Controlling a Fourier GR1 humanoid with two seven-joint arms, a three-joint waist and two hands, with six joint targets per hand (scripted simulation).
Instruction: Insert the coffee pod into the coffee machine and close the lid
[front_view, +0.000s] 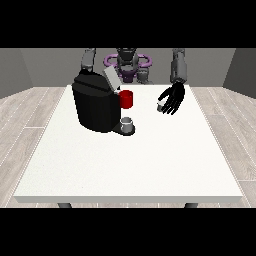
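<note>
Pod (160, 106): small grey piece at the tips of the hand at the view's right, resting on the table; too small to tell its long axis or which way it points.
Hand at view's right (173, 98): black, hanging fingers-down over the table's far right part; fingers (170, 107) stretched out beside the pod.
Hand at view's left: hidden behind the coffee machine; only its grey arm (88, 59) visible, so cannot tell how its fingers lie.
Coffee machine (95, 106): black, bulky body, upright on the far left part of the table, well apart from the pod.
Lid (111, 78): grey flap, raised and tilted up toward the robot.
Red part (126, 99): on the machine's right face, above the base.
Cup (128, 122): small, grey, upright on the machine's base, under the red part.
Table (130, 165): large, white, flat; near half bare.
Room: pale wood-plank floor (27, 115), grey walls behind the robot.
</note>
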